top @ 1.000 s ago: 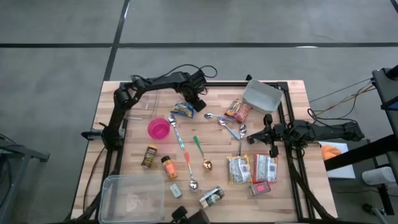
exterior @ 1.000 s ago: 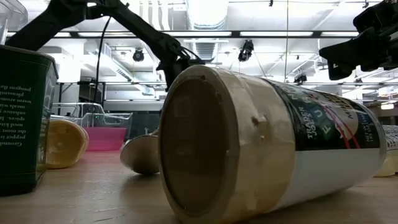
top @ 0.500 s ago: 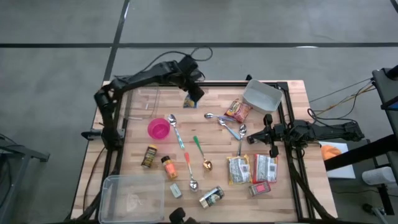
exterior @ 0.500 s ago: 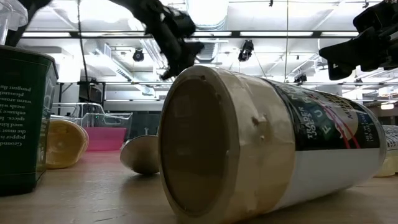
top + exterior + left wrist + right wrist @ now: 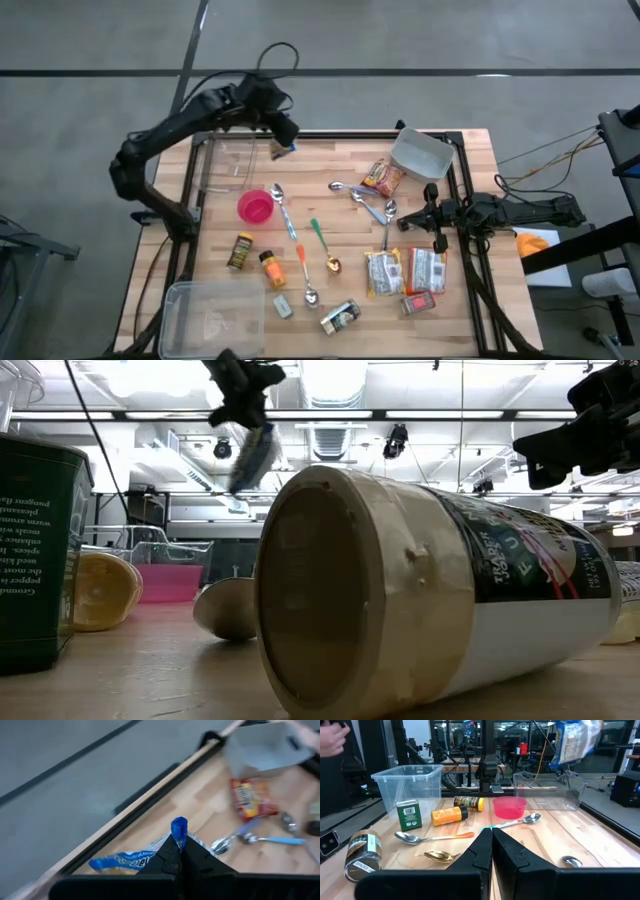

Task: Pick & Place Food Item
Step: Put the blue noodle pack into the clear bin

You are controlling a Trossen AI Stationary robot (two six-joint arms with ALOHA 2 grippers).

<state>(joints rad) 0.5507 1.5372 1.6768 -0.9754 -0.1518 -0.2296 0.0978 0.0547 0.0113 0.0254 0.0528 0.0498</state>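
Note:
A blue and silver snack bag (image 5: 250, 460) hangs in the air over the table's far edge, just right of a clear box (image 5: 230, 165). My left gripper (image 5: 282, 136) is shut on it; the same bag (image 5: 572, 740) shows high up in the right wrist view. My right gripper (image 5: 408, 222) is shut on nothing and waits level at the table's right side, beside several spoons (image 5: 375, 208). My left gripper pinches the bag's blue edge (image 5: 179, 827) between its two fingers, and that edge pokes out past the fingertips. The fingers slant down from the far left. The bag (image 5: 125, 862) hangs below them, tilted and clear of the table.
A red snack pack (image 5: 383, 178) and a white tub (image 5: 420, 152) lie at the far right. A pink bowl (image 5: 255, 207), spice jars (image 5: 255, 262), two packets (image 5: 405, 272) and a clear bin (image 5: 212, 312) fill the middle and near side.
My left gripper has risen and drawn back toward the table's far-left corner, tipping more level. The snack bag, which lay on the table near the pink bowl, has been lifted clear and now hangs from the fingers.

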